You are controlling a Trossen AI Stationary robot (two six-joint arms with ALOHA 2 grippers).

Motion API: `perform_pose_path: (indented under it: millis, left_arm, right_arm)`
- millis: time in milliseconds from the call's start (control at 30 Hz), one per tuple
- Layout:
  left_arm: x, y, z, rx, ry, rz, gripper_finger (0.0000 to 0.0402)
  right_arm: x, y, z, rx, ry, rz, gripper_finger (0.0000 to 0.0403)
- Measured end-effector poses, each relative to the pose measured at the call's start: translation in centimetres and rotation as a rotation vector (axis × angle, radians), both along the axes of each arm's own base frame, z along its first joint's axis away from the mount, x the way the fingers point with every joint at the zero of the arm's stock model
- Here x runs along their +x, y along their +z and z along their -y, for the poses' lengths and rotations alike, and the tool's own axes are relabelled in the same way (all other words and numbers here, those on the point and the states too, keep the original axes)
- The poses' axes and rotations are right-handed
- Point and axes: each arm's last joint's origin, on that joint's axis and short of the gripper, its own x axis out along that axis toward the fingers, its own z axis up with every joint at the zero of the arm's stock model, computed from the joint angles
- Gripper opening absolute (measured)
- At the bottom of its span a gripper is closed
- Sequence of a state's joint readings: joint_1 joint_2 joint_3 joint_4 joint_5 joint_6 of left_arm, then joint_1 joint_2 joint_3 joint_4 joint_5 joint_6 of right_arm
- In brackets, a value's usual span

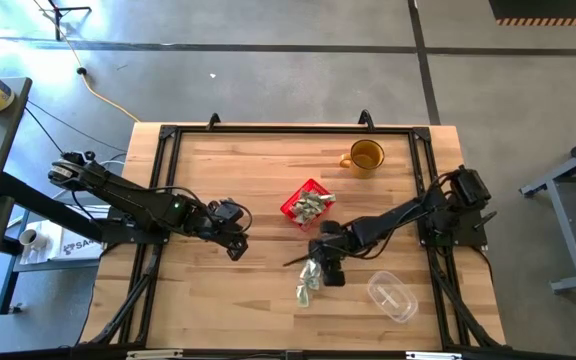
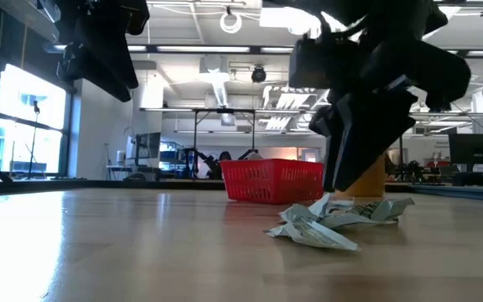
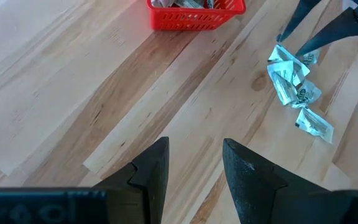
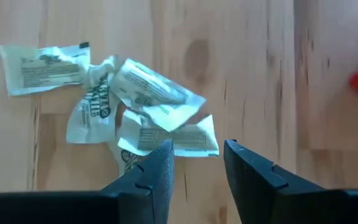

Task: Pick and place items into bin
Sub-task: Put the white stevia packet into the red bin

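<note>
Several pale green-and-white wrapped items lie in a loose pile on the wood table, near of the red bin. The bin stands mid-table with more items inside it. My right gripper is open and low over the pile's edge nearest the bin. In the right wrist view its fingertips stand at the nearest packet. The low view shows it coming down behind the pile. My left gripper is open over bare table left of the bin, above the wood. My right gripper points down at the pile's edge nearest the bin, with one finger overlapping the nearest packet's edge. I cannot tell whether it touches the packet. All the packets lie on the table.
An amber mug stands toward the far right of the table. A clear plastic container lies near the near right corner, right of the pile. Black frame rails run along the table's edges. Bare wood lies between my left gripper and the pile.
</note>
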State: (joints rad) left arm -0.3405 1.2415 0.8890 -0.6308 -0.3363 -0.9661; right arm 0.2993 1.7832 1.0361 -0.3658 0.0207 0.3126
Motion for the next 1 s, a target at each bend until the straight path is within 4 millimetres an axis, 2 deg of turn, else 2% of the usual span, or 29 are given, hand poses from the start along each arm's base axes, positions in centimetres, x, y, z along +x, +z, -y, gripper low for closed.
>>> perform_pose_path:
  millis: [200,400,633,833,1000]
  left_arm:
    - [0.0,0.0,0.0,0.011,0.007,0.004,0.0184]
    - [0.0,0.0,0.0,0.012,0.009,0.004,0.0184]
    - [0.0,0.0,-0.1,0.02,0.014,0.008,0.0184]
    - [0.0,0.0,-0.1,0.02,0.015,0.008,0.0184]
    - [0.0,0.0,-0.1,0.022,0.016,0.009,0.0184]
  right_arm:
    - [0.0,0.4,-1.1,-0.208,0.29,0.068,0.0145]
    - [0.0,0.4,-1.1,-0.247,0.308,0.072,0.0184]
    - [-0.1,0.2,-1.2,-0.342,0.585,0.091,0.0224]
    - [0.0,-0.2,-1.1,-0.348,0.688,0.088,0.0228]
    - [0.6,-1.7,-1.1,-0.349,0.699,0.087,0.0225]
